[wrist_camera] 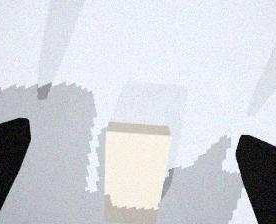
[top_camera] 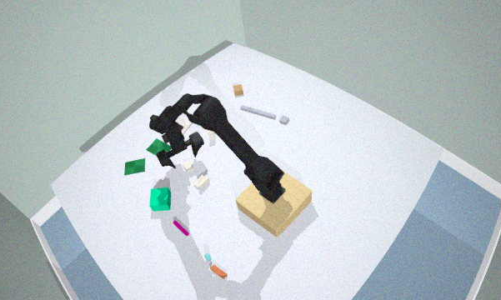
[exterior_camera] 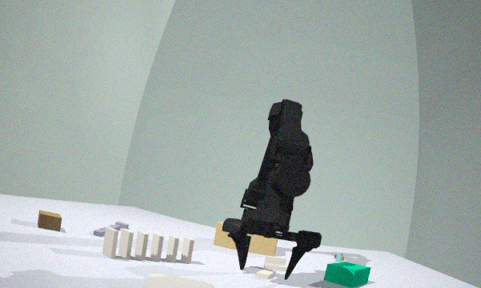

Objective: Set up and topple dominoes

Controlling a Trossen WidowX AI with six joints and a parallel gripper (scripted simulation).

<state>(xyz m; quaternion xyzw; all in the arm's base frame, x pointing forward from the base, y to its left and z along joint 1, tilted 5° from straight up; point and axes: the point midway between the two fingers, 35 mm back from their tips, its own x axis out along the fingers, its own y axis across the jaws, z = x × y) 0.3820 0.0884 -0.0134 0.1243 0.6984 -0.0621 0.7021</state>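
Observation:
Several cream dominoes stand upright in an evenly spaced row in the exterior view, one of them here (exterior_camera: 141,245); in the top view the arm hides most of the row, leaving an end domino (top_camera: 212,137). One loose domino (top_camera: 187,166) (exterior_camera: 266,274) (wrist_camera: 138,167) lies flat on the table. A second loose domino (top_camera: 202,182) (exterior_camera: 275,263) lies nearby, closer to the arm's base. My gripper (top_camera: 185,162) (exterior_camera: 264,274) (wrist_camera: 136,139) is wide open, pointing down low over the first loose domino, with one finger on each side and nothing held.
A teal box (top_camera: 160,199) (exterior_camera: 346,274) is beside the loose dominoes. Green patches (top_camera: 134,167) (top_camera: 157,147) and a cream pad (top_camera: 183,123) (exterior_camera: 178,281) lie flat. A magenta bar (top_camera: 181,227), orange block (top_camera: 218,272), brown block (top_camera: 237,90) (exterior_camera: 49,221) and grey bar (top_camera: 258,112) lie farther off.

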